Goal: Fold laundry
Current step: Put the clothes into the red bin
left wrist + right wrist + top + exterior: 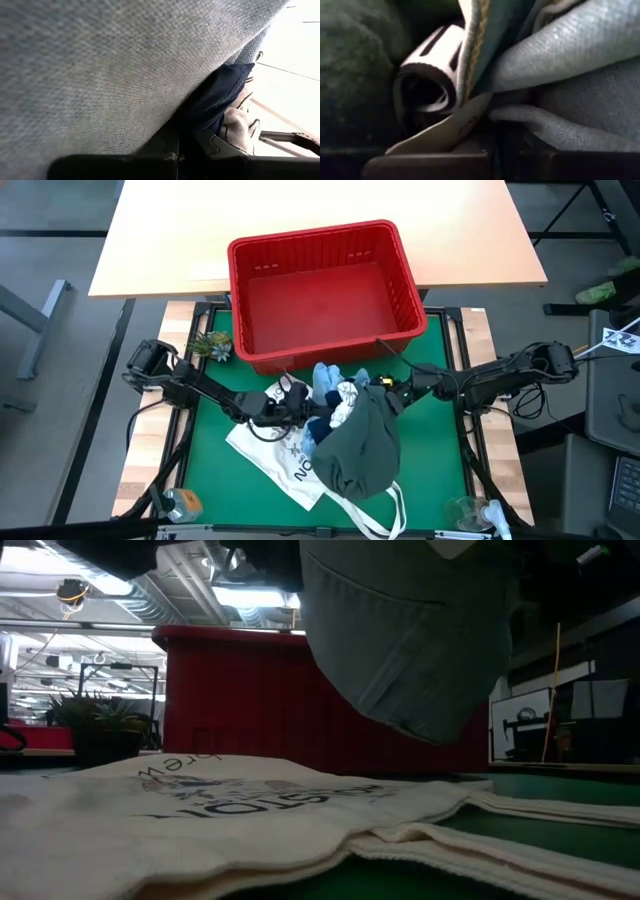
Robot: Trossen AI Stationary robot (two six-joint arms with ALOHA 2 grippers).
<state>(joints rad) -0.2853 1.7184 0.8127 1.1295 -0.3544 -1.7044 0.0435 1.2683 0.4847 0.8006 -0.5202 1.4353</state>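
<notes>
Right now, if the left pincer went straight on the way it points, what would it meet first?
The left pincer points toward the table's middle, already shut into the laundry bundle. Probably it would push further into the clothes: light blue denim fills its wrist view, navy fabric beside.

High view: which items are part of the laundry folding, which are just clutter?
Job:
- olive garment
- light blue denim
- white printed garment
- navy garment

Lying about:
- red basket
- tote bag
- small plant

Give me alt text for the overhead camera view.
Both hands, left hand and right hand, meet shut at a bundle of laundry held up above a white tote bag on the green mat, with a red basket behind.
</notes>
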